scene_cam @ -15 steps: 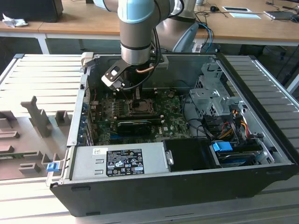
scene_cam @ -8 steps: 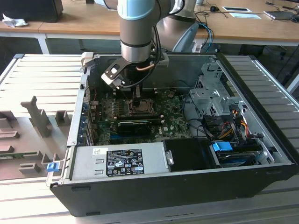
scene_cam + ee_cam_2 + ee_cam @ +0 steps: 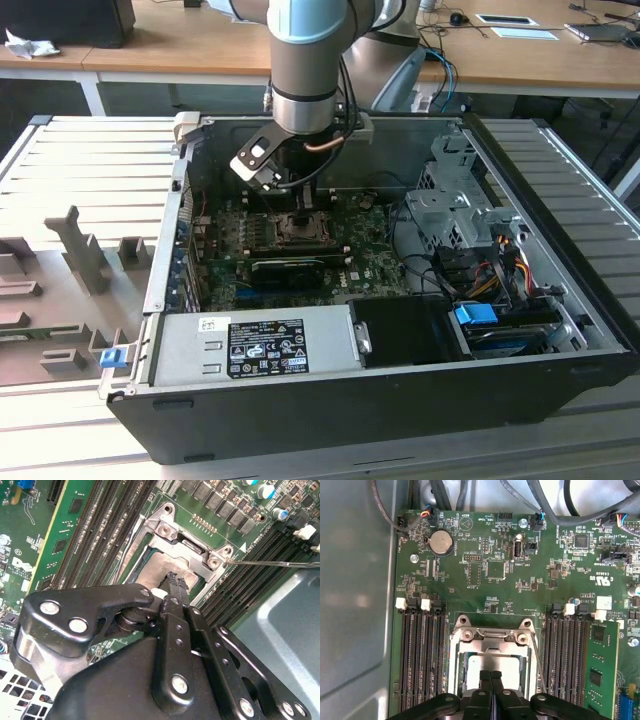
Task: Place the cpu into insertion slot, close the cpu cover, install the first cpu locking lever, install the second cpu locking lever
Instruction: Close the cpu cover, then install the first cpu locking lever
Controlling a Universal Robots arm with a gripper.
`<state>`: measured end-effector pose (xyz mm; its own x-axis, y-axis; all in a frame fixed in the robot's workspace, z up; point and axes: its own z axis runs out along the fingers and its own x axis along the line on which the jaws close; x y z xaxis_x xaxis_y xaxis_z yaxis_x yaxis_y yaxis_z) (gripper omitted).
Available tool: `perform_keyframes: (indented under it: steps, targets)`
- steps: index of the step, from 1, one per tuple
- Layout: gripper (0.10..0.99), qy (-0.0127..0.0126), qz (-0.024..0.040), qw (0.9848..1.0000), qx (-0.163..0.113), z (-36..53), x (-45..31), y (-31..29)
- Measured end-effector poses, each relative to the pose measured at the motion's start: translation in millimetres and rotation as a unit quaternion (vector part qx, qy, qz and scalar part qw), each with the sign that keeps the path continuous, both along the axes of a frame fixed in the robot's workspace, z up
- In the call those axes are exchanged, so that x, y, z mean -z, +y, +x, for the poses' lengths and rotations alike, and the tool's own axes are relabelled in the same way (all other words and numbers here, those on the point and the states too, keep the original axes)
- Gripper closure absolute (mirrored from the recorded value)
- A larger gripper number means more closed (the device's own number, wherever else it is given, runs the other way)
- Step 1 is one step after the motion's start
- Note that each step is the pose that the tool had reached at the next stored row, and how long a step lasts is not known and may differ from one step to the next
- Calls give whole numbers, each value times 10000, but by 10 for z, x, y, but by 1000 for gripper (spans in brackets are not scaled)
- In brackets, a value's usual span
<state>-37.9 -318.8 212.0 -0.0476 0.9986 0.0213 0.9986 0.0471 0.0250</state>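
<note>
In the exterior view my gripper [image 3: 306, 208] reaches down into the open computer case over the insertion slot [image 3: 300, 228] in the green motherboard. The first wrist view has the silver cpu cover [image 3: 490, 649] lying flat on the slot's frame [image 3: 454, 655]. The pale cpu [image 3: 507, 666] shows through the cover's window. My gripper [image 3: 491, 674] is shut, fingers together with nothing between them, tips resting at the window's middle [image 3: 176, 577]. A thin metal locking lever [image 3: 536, 656] runs beside the slot. In the second wrist view another lever [image 3: 272, 563] juts out over the memory slots.
Black memory slots [image 3: 422, 655] flank the socket, and a green memory stick [image 3: 597, 675] stands in one. A coin battery [image 3: 440, 542] sits further along the board. The case holds a power supply [image 3: 255, 345], a drive cage [image 3: 450, 205] and loose cables [image 3: 490, 270].
</note>
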Motion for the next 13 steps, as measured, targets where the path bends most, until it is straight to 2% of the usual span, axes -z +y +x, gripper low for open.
perform_keyframes:
  steps: [13]
  targets:
    - [980,1,-1,10000,0,3,-40,0]
